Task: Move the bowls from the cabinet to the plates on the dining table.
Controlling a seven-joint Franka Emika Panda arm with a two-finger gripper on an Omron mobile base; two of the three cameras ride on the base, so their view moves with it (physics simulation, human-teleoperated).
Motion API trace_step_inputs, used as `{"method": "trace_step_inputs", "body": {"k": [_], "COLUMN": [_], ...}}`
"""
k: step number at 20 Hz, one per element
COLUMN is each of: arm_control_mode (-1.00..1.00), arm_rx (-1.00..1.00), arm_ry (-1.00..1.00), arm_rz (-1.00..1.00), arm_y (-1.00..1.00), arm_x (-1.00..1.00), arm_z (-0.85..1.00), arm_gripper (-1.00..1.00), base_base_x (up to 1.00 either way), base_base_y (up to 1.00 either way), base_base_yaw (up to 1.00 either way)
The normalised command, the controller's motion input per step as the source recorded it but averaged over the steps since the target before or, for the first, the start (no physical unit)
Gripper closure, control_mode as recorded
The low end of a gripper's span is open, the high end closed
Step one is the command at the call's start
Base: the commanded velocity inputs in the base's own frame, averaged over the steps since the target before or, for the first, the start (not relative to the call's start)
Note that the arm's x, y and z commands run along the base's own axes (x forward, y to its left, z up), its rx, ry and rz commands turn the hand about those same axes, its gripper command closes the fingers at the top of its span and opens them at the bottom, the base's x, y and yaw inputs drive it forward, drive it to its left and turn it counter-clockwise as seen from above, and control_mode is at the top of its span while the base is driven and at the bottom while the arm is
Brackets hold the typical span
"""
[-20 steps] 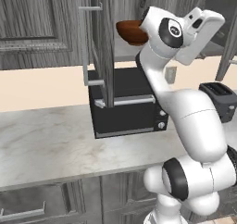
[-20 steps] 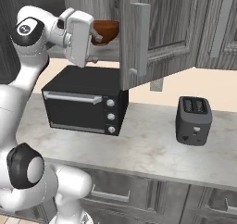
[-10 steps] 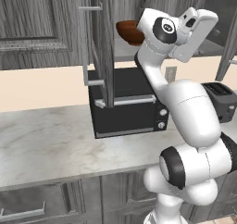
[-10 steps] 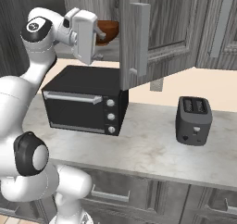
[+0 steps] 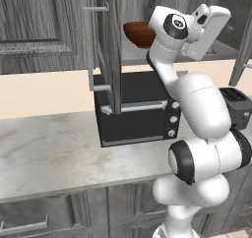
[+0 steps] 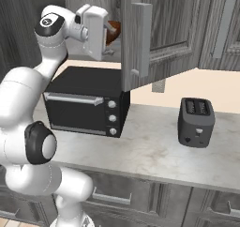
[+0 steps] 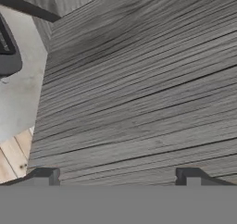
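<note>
The arm is raised to the open cabinet (image 5: 109, 45), its jaws spread wide and empty, beside the brown wooden bowl (image 5: 139, 33) on the shelf.

So the marble surface (image 6: 154, 151) has a black toaster oven (image 6: 86, 106) sitting toward the left and a dark toaster (image 6: 196, 122) well apart on the right. Up on the cabinet shelf (image 5: 147, 57) there's a brown bowl (image 5: 139, 33).

One reddish-brown bowl (image 5: 139, 33) sits in the open cabinet (image 5: 109, 45). On the counter (image 6: 154, 148) stand one black toaster oven (image 6: 86, 108) and one toaster (image 6: 196, 122).
</note>
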Motion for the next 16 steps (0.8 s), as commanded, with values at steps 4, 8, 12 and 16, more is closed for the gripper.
{"method": "trace_step_inputs", "body": {"k": [4,8,12,16], "arm_control_mode": [-1.00,-1.00,-1.00,-1.00], "arm_rx": [-0.01,-0.01,0.00,0.00], "arm_ry": [0.00,0.00,0.00,0.00], "arm_rz": [-0.10,-0.12,-0.13,-0.12], "arm_y": [-0.34,-0.40,-0.41,-0.39], "arm_x": [0.00,-0.04,-0.15,-0.25], "arm_z": [0.00,0.00,0.00,0.00], "arm_gripper": [-1.00,-1.00,-1.00,-1.00], "base_base_x": [0.00,0.00,0.00,0.00], "base_base_y": [0.00,0.00,0.00,0.00], "base_base_yaw": [0.00,0.00,0.00,0.00]}}
